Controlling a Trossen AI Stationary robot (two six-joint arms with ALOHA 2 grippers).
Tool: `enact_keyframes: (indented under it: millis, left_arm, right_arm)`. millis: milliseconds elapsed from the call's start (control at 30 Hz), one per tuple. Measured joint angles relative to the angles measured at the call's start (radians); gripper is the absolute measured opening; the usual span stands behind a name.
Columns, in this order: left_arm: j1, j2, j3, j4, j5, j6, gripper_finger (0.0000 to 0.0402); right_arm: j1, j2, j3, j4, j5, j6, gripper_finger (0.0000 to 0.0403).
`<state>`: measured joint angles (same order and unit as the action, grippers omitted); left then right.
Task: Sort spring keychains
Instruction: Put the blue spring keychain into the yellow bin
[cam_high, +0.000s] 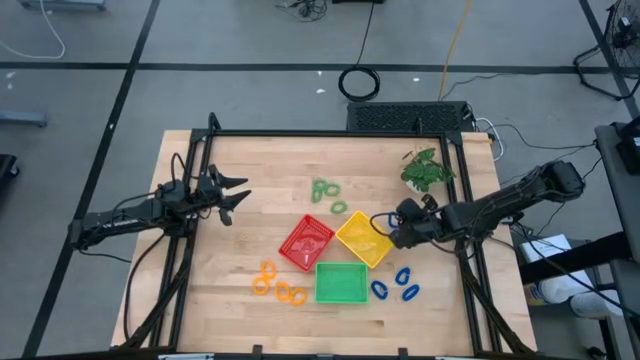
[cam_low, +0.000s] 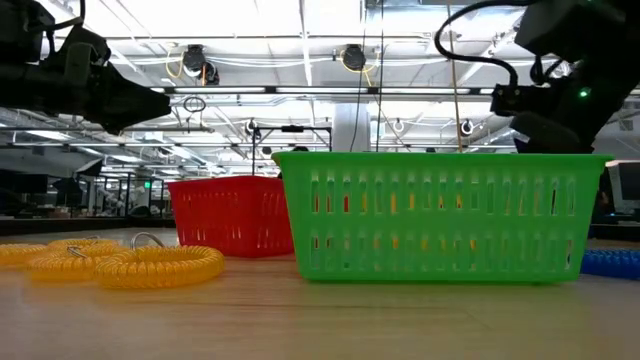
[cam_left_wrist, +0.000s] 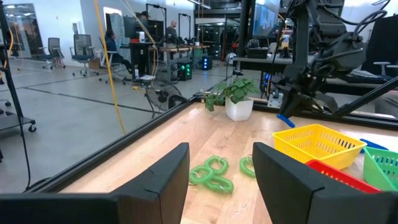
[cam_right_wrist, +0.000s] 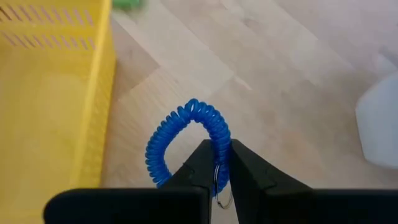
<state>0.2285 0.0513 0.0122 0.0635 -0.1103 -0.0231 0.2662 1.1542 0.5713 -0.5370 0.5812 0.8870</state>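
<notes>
Got a blue keychain (cam_right_wrist: 186, 140) pinched tight in my right gripper (cam_right_wrist: 216, 163), just beside the yellow tray (cam_right_wrist: 56, 93). Left gripper (cam_left_wrist: 217, 171) waits, fingers apart. Next I'd guess it needs carrying to its tray.

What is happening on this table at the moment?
The right pincer is shut on a blue spring keychain and holds it beside the yellow tray. The left pincer is open and waits at the left side, facing the green keychains. Orange keychains and other blue ones lie near the green tray.
</notes>
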Motion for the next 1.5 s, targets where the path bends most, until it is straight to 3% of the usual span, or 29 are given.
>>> enact_keyframes:
  millis: [633, 1100, 1500]
  left_arm:
    - [0.000, 0.000, 0.000, 0.000, 0.000, 0.000, 0.0184]
    - [0.000, 0.000, 0.000, 0.000, 0.000, 0.000, 0.0184]
    - [0.000, 0.000, 0.000, 0.000, 0.000, 0.000, 0.0184]
  right_arm:
    - [-0.106, 0.000, 0.000, 0.269, -0.005, -0.268, 0.0024]
    - [-0.115, 0.000, 0.000, 0.452, -0.012, -0.400, 0.0023]
    - [-0.114, 0.000, 0.000, 0.583, -0.216, -0.514, 0.0024]
